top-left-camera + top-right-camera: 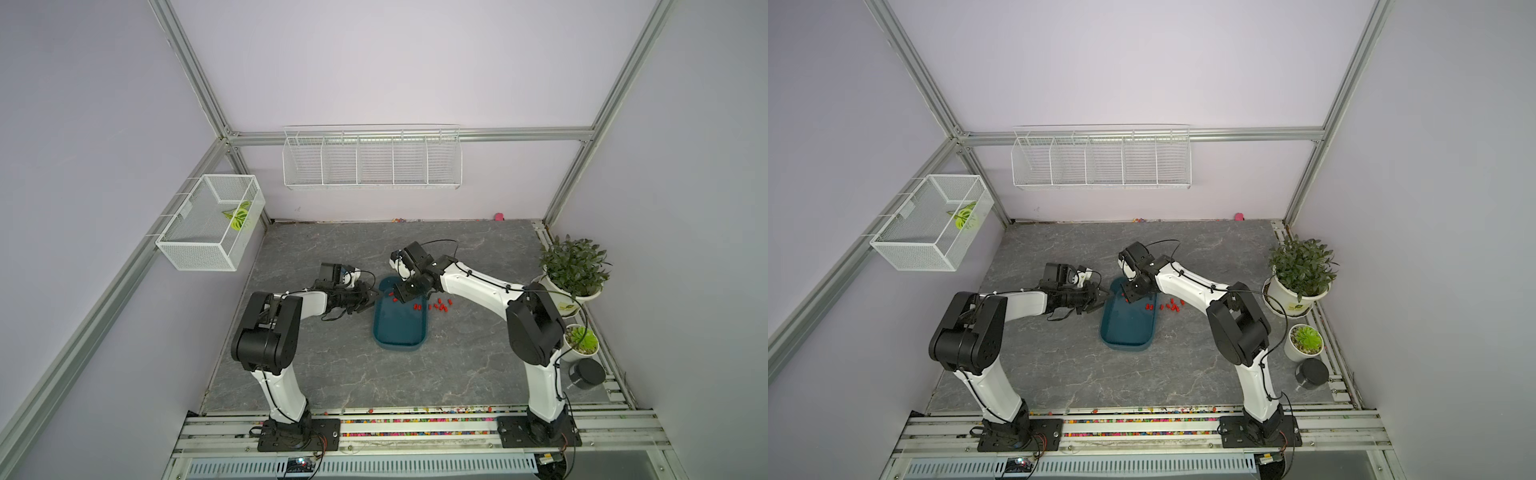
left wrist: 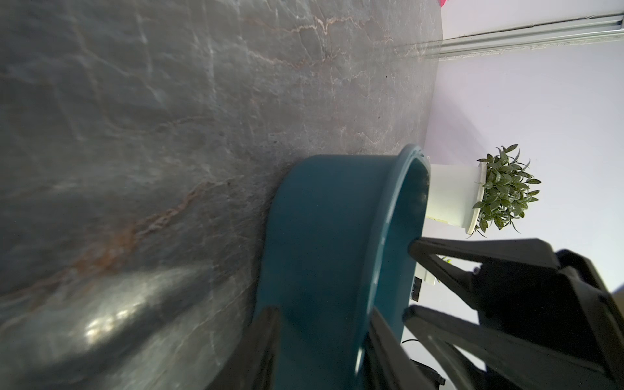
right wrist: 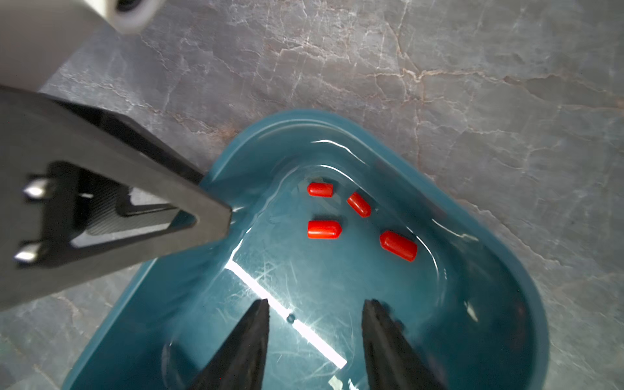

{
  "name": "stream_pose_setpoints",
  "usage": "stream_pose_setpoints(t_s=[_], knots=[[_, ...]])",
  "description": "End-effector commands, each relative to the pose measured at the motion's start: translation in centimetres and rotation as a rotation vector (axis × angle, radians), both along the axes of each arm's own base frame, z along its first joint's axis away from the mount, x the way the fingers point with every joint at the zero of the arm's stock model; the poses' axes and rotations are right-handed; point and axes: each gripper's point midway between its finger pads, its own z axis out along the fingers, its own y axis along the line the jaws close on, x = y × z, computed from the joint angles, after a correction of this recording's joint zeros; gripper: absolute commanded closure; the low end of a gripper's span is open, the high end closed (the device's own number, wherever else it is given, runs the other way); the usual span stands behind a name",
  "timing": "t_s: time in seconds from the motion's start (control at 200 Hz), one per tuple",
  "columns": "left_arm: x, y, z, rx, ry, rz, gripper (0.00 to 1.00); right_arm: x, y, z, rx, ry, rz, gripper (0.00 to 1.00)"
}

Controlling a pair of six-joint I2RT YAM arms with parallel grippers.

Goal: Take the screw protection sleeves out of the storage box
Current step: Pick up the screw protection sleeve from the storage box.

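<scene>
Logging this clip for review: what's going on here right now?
The left gripper is shut on the rim of the teal box at a far corner, apparently steadying it. The right gripper hangs open inside the box, just short of four red sleeves lying at its far end. More sleeves lie on the table on the right arm's side of the box, so the emptying looks partly done.

left gripper (image 1: 370,298) clamps storage box (image 1: 398,345) left rim, blocking that side; box near half bare; screw protection sleeves (image 1: 441,306) litter table (image 1: 332,374) on right
</scene>
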Motion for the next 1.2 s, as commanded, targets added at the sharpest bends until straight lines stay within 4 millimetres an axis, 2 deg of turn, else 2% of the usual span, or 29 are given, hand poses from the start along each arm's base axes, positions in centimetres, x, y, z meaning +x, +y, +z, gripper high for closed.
stream_pose_setpoints(t_s=[0.0, 0.225, 0.315, 0.485, 1.195], knots=[[0.2, -0.3, -0.1, 0.000, -0.002, -0.015, 0.56, 0.3, 0.9, -0.2, 0.018, 0.003, -0.003, 0.50], [0.1, -0.2, -0.2, 0.002, 0.001, -0.013, 0.56, 0.8, 1.0, -1.2, -0.005, 0.002, 0.001, 0.47], [0.2, -0.3, -0.1, 0.000, 0.002, -0.015, 0.56, 0.9, 1.2, -1.8, -0.012, 0.014, 0.005, 0.44], [0.1, -0.2, -0.2, 0.001, 0.002, -0.014, 0.56, 0.9, 1.5, -3.1, -0.032, 0.047, 0.015, 0.44], [0.1, -0.2, 0.0, 0.000, -0.003, -0.013, 0.56, 0.5, 2.6, -6.1, -0.081, 0.141, 0.036, 0.53]])
